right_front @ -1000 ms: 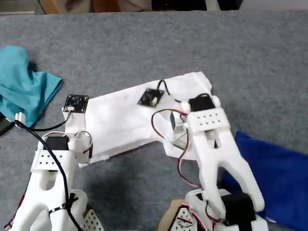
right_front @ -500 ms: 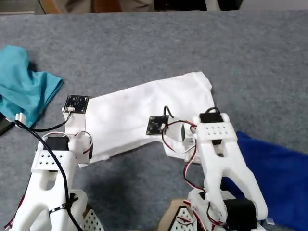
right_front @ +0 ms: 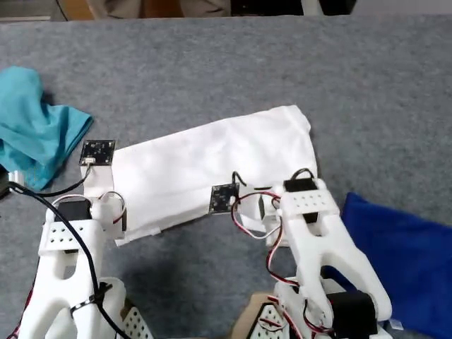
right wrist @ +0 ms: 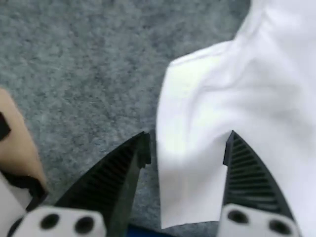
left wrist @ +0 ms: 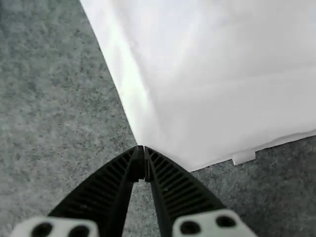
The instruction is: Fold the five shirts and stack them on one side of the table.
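- Looking first at the white shirt (right_front: pixel 212 159), we find it partly folded across the middle of the grey worktop (right_front: pixel 212 63). It is a long slab of cloth slanting from in front of the left arm up toward the far right.
- At the shirt's near left corner we see the left end effector (left wrist: pixel 143 165) narrowed right down. Its two black jaws are pressed together at their tips on the very edge of the cloth. The shirt's side edge runs straight into the tips, and the rest of the cloth spreads away from them.
- At the near right corner we see the right end effector (right wrist: pixel 187 141) spread wide and straddling a loose flap of the shirt. One jaw stands over bare worktop just beside the flap's edge and the other over the cloth, so it pinches nothing.
- Along the shirt's near hem, close to the left end effector, we notice a small white tab (left wrist: pixel 244 157) jutting onto the worktop. We cannot tell whether it carries any print.
- We see a teal shirt (right_front: pixel 32 127) lying crumpled at the worktop's left edge, apart from the white one.
- We see a blue shirt (right_front: pixel 399 261) lying at the near right, partly behind the right arm and near the white shirt's right corner.
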Robot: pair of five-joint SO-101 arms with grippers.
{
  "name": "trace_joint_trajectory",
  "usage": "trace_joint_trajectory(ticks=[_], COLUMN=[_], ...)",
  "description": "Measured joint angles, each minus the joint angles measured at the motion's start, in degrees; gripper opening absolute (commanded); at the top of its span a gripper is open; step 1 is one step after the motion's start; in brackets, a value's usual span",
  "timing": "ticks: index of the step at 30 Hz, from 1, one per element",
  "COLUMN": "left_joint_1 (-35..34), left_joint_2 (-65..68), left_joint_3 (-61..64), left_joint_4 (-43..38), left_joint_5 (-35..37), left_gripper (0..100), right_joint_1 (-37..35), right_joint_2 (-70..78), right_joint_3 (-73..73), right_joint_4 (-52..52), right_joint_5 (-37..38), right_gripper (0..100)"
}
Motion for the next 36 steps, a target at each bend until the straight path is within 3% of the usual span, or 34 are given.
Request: trace_joint_trajectory(ticks=[7,13,19,23,36], left_joint_1=[-0.26,-0.26,-0.26,-0.26,-0.26], left_joint_2=[0.00,0.00,0.00,0.00,0.00], left_joint_3=[0.00,0.00,0.00,0.00,0.00], left_joint_4=[0.00,0.00,0.00,0.00,0.00], left_joint_5=[0.00,0.00,0.00,0.00,0.00], left_gripper=[2,2,2,2,2], right_joint_1=[0.09,0.18,1.23,2.11,0.00], right_joint_2=[9.23,12.84,13.10,14.42,14.68], right_joint_3=[-4.92,-8.79,-9.32,-11.16,-38.42], right_joint_4=[-2.29,-2.20,-4.22,-4.31,19.87], right_joint_5=[0.00,0.00,0.00,0.00,2.90], right_gripper=[23.5,15.6,0.1,0.4,0.4])
